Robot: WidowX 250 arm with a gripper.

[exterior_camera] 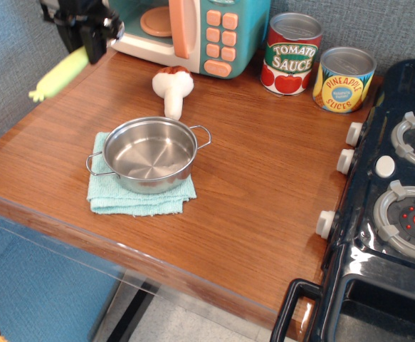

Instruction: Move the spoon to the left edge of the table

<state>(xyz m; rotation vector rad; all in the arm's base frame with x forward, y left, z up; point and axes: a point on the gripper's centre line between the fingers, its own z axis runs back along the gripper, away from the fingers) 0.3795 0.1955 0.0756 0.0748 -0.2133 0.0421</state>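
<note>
My gripper [87, 44] is at the upper left, above the far left part of the table [264, 206]. It is shut on the spoon [59, 74], holding it in the air. Its pale yellow-green body shows, slanting down and left past the table's left edge.
A steel pot [150, 153] sits on a teal cloth [139, 196] at left centre. A toy mushroom [172, 89] lies behind it. A toy microwave [186, 32], a tomato sauce can [292, 53] and a pineapple can [344, 78] stand at the back. A dark blue stove [392, 199] fills the right.
</note>
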